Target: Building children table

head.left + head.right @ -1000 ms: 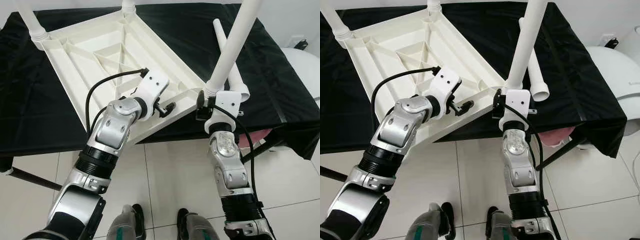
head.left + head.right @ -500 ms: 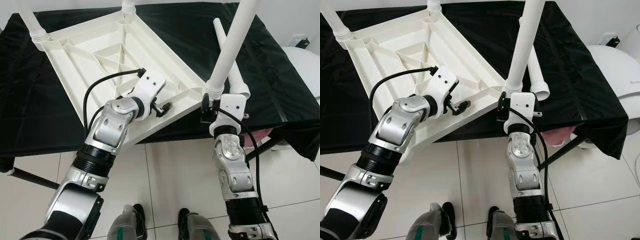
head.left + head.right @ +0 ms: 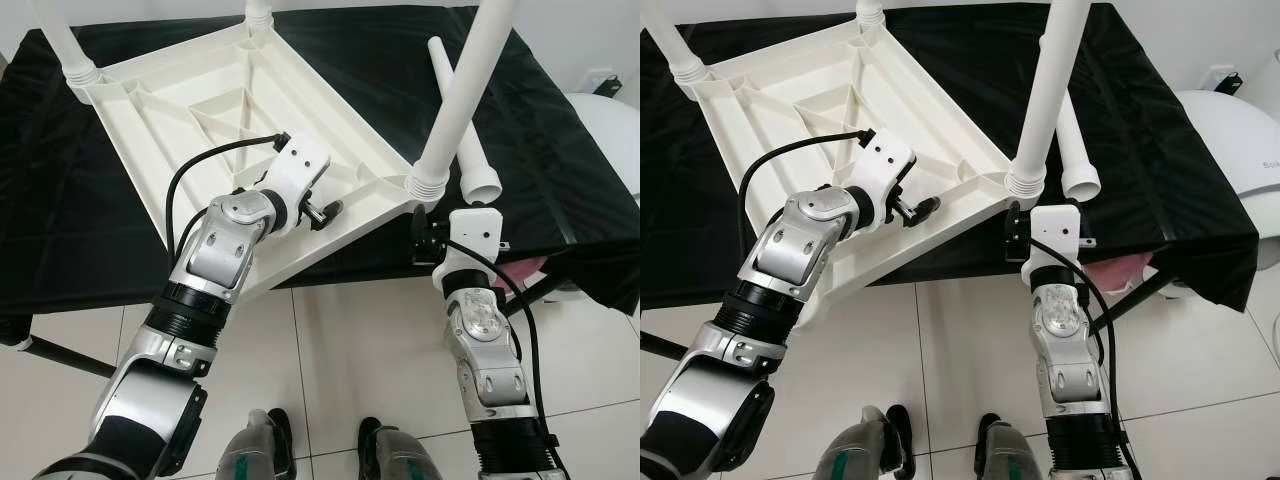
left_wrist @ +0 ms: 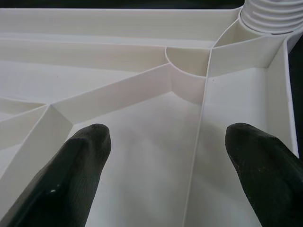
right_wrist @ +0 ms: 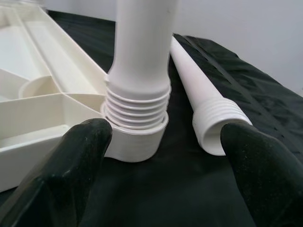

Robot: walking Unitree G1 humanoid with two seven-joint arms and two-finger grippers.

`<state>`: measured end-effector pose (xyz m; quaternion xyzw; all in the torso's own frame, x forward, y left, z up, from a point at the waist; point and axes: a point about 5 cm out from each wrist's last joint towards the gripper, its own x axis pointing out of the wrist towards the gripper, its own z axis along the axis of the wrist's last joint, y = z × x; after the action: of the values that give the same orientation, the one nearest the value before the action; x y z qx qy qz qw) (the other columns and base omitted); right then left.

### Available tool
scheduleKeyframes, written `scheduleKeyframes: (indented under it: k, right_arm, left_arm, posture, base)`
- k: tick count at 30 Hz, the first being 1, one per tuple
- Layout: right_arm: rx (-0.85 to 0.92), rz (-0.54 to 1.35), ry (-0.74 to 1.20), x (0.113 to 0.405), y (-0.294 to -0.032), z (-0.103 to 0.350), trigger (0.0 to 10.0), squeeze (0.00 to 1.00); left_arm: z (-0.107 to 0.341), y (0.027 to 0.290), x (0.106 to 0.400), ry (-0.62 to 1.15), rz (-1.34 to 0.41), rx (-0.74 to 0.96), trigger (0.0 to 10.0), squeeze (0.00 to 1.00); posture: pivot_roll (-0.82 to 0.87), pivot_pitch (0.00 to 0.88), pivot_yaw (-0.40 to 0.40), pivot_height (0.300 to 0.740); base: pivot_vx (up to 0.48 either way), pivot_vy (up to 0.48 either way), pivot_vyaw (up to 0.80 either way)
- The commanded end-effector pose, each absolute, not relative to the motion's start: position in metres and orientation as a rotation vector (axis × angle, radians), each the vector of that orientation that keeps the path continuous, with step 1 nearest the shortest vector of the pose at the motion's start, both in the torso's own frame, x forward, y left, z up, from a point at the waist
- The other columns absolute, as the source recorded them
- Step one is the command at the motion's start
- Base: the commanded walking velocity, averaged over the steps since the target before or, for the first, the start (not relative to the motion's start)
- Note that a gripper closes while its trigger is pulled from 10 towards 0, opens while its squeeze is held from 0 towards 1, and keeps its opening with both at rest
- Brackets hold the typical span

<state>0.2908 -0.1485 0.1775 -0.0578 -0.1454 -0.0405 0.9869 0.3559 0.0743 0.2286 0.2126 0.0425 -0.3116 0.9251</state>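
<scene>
2 pincers open | R pincer [image 5: 161, 156] facing screwed leg [image 5: 142, 56] (apart) | L pincer [image 4: 165, 156] over tabletop [image 4: 142, 142]

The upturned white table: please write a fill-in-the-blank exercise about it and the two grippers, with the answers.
1. The upturned white tabletop lies on a ____ cloth.
2. The spare leg lies loose on the cloth; its threaded end is ____ to the robot.
3. The left gripper is ____ over the ribbed underside.
4. The right gripper faces the ____ base of the upright leg.

Answers: black; nearer; open; threaded
</scene>
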Motion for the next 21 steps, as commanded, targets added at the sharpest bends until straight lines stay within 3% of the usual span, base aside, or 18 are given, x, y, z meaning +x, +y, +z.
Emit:
scheduleKeyframes:
  k: [1, 21]
  right_arm:
    - [-0.116, -0.055, -0.295, 0.287, -0.148, 0.175, 10.0, 0.0]
    - [-0.096, 0.064, -0.342, 0.292, -0.162, 0.187, 10.0, 0.0]
  left_arm:
    - [0.227, 0.072, 0.357, 0.085, -0.633, 0.446, 10.0, 0.0]
    - [0.24, 0.059, 0.349, 0.036, -0.706, 0.44, 10.0, 0.0]
  posture:
    - [-0.1, 0.176, 0.046, 0.74]
    - [-0.11, 0.178, 0.057, 0.74]
  base:
    - [0.0, 0.0, 0.0]
    - [0.0, 0.0, 0.0]
